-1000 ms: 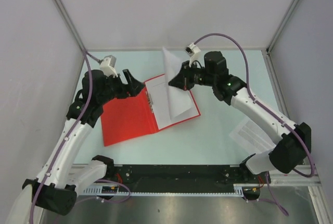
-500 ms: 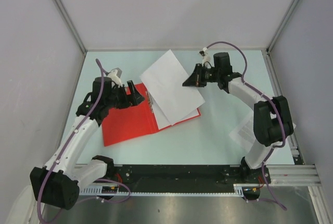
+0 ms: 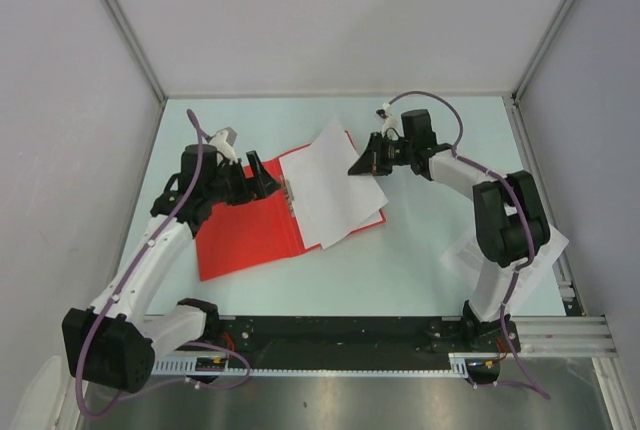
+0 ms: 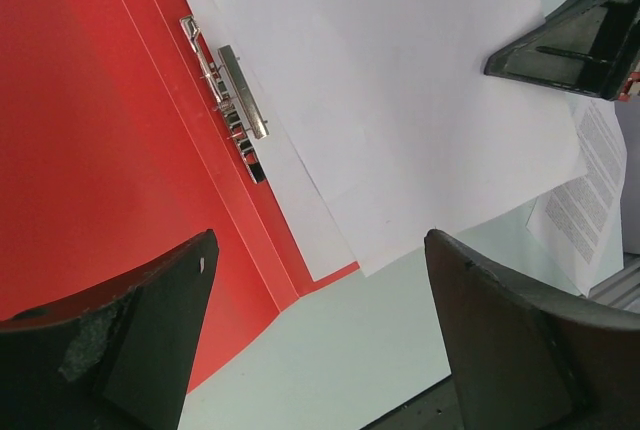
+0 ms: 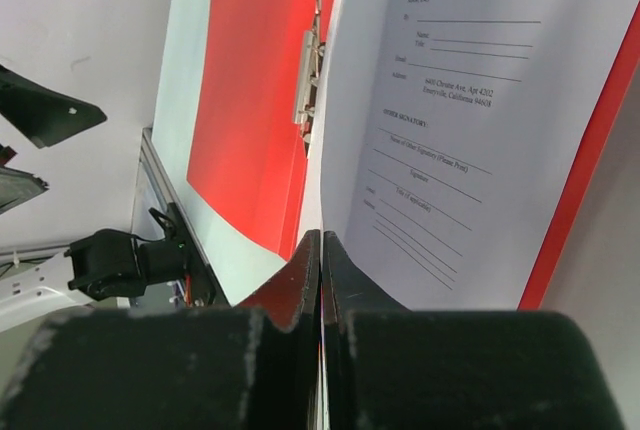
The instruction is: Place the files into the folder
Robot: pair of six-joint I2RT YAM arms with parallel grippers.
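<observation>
Pinching the files by one edge, the right jaws are pressed together on the paper, and the top page lies slanted across the right half of the open folder, one corner reaching past the folder's far edge. Folder and papers rest on the pale tabletop, the red left flap lying flat. Spread wide, the left jaws hang above that flap, just beside the metal clip at the spine, gripping nothing. One loose sheet with fine print lies on the tabletop well apart to the right, near the right arm's base
</observation>
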